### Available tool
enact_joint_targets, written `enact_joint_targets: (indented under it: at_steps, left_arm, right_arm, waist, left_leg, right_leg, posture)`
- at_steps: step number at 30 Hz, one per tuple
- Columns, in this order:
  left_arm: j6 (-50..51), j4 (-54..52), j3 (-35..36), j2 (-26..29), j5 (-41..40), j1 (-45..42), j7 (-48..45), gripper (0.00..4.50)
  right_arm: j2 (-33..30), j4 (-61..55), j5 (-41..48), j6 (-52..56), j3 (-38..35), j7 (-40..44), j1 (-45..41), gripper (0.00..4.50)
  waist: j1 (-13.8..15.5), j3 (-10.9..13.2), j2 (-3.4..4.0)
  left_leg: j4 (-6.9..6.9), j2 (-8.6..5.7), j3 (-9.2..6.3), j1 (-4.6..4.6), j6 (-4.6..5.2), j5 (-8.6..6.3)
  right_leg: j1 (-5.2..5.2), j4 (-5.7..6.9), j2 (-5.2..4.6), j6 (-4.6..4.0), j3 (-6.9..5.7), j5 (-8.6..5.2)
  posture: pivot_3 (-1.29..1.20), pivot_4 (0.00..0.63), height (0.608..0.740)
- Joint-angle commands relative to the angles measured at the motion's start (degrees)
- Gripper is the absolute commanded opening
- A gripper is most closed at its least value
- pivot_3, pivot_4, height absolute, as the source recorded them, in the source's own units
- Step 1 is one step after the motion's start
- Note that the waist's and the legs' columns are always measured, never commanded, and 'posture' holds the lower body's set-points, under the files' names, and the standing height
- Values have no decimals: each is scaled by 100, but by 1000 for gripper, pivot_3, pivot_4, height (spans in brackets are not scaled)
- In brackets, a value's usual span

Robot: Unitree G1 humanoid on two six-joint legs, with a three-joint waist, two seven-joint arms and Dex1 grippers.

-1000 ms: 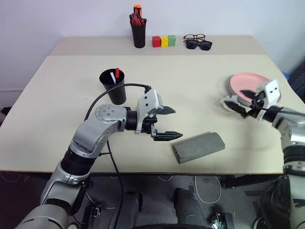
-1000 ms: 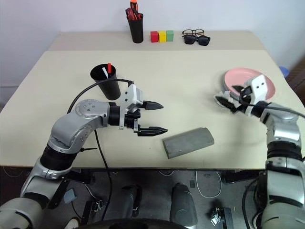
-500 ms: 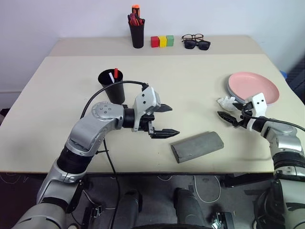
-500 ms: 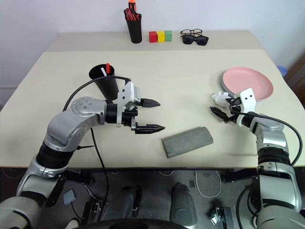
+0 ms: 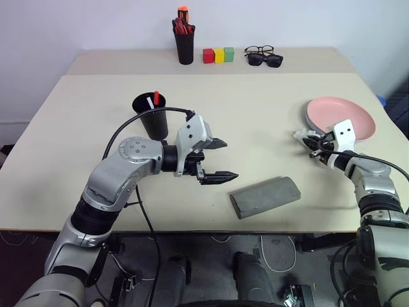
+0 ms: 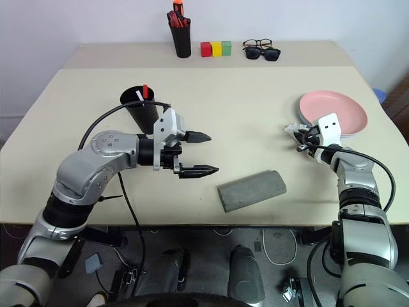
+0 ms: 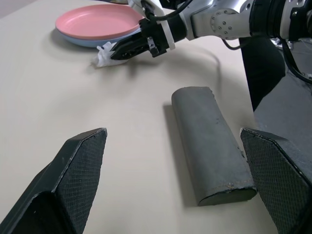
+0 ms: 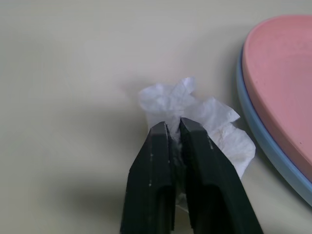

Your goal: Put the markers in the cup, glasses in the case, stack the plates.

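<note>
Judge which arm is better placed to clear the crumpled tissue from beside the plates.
Right. The right gripper has its fingers pinched on the crumpled tissue beside the plates; the left gripper hangs open near the case.

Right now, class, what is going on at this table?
The right gripper is shut on a crumpled white tissue beside the stacked plates, pink on blue. The left gripper hangs open above the table near the closed grey case. The markers stand in the black cup.
</note>
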Motion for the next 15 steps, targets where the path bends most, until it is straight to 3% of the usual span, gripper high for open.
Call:
enact_joint_targets:
  at_steps: [1, 15]
  left_arm:
    - [-115, -134, 74, -18, -43, -95, 31, 4500]
    - [-179, -113, 61, -82, -18, -58, 59, 4500]
  right_arm:
    - [-128, 37, -35, -178, -62, -33, -104, 600]
    - [-260, -502, 349, -154, -370, 178, -446, 600]
  waist:
    - [-3, 0, 0]
    - [-132, 0, 0]
  left_leg:
    - [0, 0, 0, 0, 0, 0]
    - [0, 1, 0, 1, 0, 0]
  right_leg:
    - [0, 0, 0, 0, 0, 0]
    - [0, 2, 1, 0, 2, 0]
  posture:
    - [0, 150, 739]
    - [0, 150, 739]
